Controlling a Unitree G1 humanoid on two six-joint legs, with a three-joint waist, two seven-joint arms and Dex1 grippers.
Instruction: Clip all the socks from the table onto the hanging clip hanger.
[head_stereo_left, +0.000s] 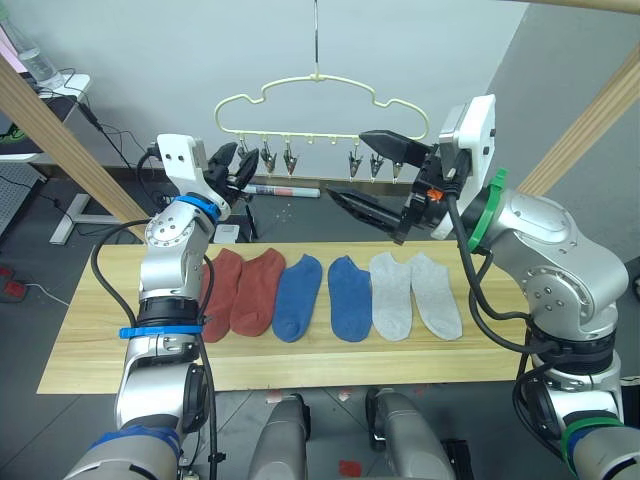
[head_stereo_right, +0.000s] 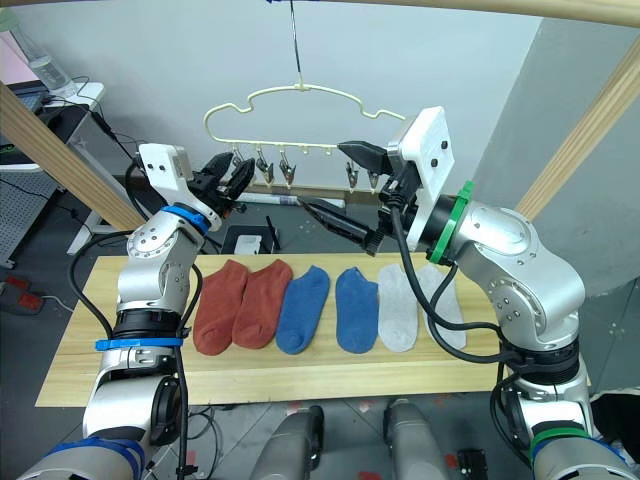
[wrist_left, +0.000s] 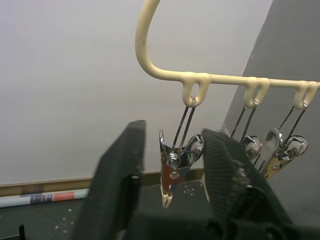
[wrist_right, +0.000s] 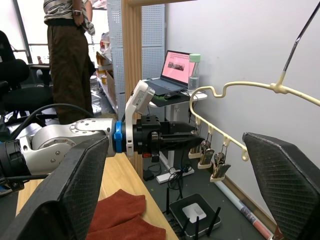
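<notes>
Left eye view: left gripper (head_stereo_left: 228, 166) is up at the leftmost clip (head_stereo_left: 243, 159) of the clip hanger (head_stereo_left: 318, 101), fingers apart, nothing held. All six socks (head_stereo_left: 330, 293) lie flat in a row on the surface (head_stereo_left: 90, 335) below, long axes running near-to-far; the rust-red pair (head_stereo_left: 243, 289) sits nearest the left arm. Right gripper (head_stereo_left: 383, 175) hangs wide open by the right-hand clips. Left wrist view shows what the head view can't: the clip (wrist_left: 172, 167) sits between the fingers (wrist_left: 120, 175), untouched.
</notes>
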